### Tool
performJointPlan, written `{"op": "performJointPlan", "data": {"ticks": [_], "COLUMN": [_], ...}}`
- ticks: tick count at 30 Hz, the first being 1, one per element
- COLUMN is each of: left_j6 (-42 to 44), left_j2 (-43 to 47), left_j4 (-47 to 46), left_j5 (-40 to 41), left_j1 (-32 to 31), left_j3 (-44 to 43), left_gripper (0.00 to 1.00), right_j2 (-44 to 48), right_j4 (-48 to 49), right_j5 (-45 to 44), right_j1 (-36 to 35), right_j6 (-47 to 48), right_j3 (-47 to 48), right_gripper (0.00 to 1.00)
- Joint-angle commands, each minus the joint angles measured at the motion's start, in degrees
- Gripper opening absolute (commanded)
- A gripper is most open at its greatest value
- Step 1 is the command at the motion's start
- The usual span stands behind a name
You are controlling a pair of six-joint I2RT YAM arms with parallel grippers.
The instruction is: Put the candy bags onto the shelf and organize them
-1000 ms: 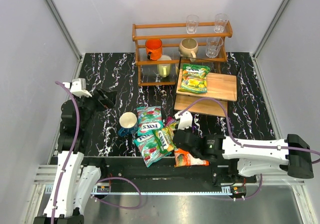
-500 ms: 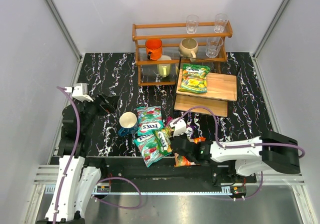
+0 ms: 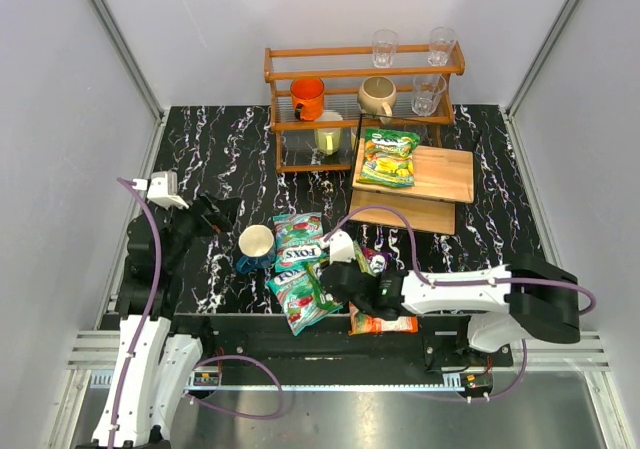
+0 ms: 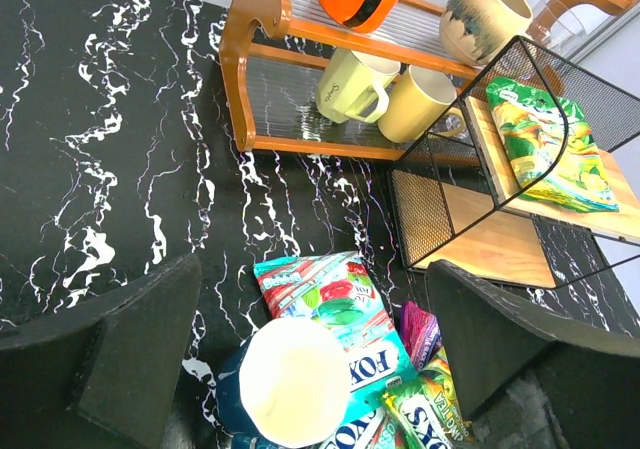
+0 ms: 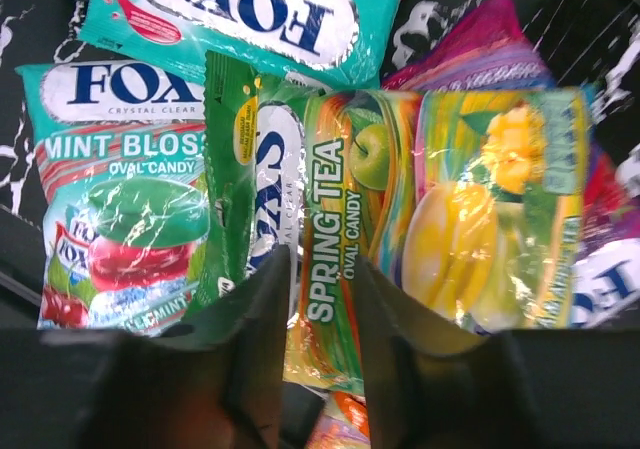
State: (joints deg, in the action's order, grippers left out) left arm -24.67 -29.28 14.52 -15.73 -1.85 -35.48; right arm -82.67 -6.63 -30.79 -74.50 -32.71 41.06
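One green-yellow candy bag [image 3: 390,157] lies on the upper board of the pale wood shelf [image 3: 448,176]. The other candy bags lie heaped near the front edge: two teal FOX'S bags [image 3: 298,241] [image 3: 292,297], a green-yellow Spring Tea bag [image 5: 450,219], a purple one [image 3: 375,259] and an orange one [image 3: 383,322]. My right gripper [image 5: 320,269] is low over the heap, open, with the Spring Tea bag's near edge showing in the narrow gap between its fingers. My left gripper [image 4: 310,349] hangs open above the mug, holding nothing.
A blue-and-cream mug [image 3: 257,247] stands just left of the heap, touching a teal bag. Behind it is an orange-brown rack [image 3: 300,124] with cups and glasses. A black wire frame [image 4: 470,169] carries the shelf boards.
My right arm has come down and a little left over the Spring Tea bag, and its jaws have parted. The left arm has barely shifted.
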Motion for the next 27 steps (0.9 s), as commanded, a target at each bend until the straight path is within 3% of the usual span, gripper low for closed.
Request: {"op": "performJointPlan", "data": {"ticks": [1, 5, 6, 7, 10, 17, 22, 27], "left_j6": [0.0, 0.1, 0.1, 0.1, -0.1, -0.3, 0.1, 0.2], "left_j2": [0.9, 1.1, 1.1, 1.1, 1.0, 0.2, 0.4, 0.3], "left_j4": [-0.6, -0.4, -0.4, -0.4, -0.5, -0.9, -0.8, -0.9], "left_j5": [-1.7, -2.1, -2.2, -2.2, -2.6, -5.0, -5.2, -5.7], "left_j1": [-0.1, -0.1, -0.1, -0.1, -0.1, -0.1, -0.1, -0.1], "left_j3": [-0.6, -0.6, -0.7, -0.8, -0.9, -1.1, -0.7, -0.7], "left_gripper": [0.99, 0.99, 0.99, 0.99, 0.99, 0.99, 0.99, 0.99], "right_j2": [7.7, 11.7, 12.3, 13.0, 13.2, 7.2, 2.9, -1.6], "right_j4": [-5.7, -8.5, -9.6, -11.1, -16.1, -25.9, -25.9, -25.8], "right_j5": [-1.0, 5.2, 8.7, 18.1, 33.0, 41.8, 51.9, 55.9], "right_j1": [0.5, 3.8, 5.8, 7.9, 15.6, 19.7, 25.7, 27.2], "right_j6": [11.3, 27.7, 29.3, 31.6, 37.4, 45.7, 48.7, 50.2], "right_j3": [6.4, 11.2, 12.1, 13.1, 16.1, 22.0, 21.9, 23.5], "right_gripper": [0.57, 0.86, 0.88, 0.89, 0.89, 0.89, 0.86, 0.86]}}
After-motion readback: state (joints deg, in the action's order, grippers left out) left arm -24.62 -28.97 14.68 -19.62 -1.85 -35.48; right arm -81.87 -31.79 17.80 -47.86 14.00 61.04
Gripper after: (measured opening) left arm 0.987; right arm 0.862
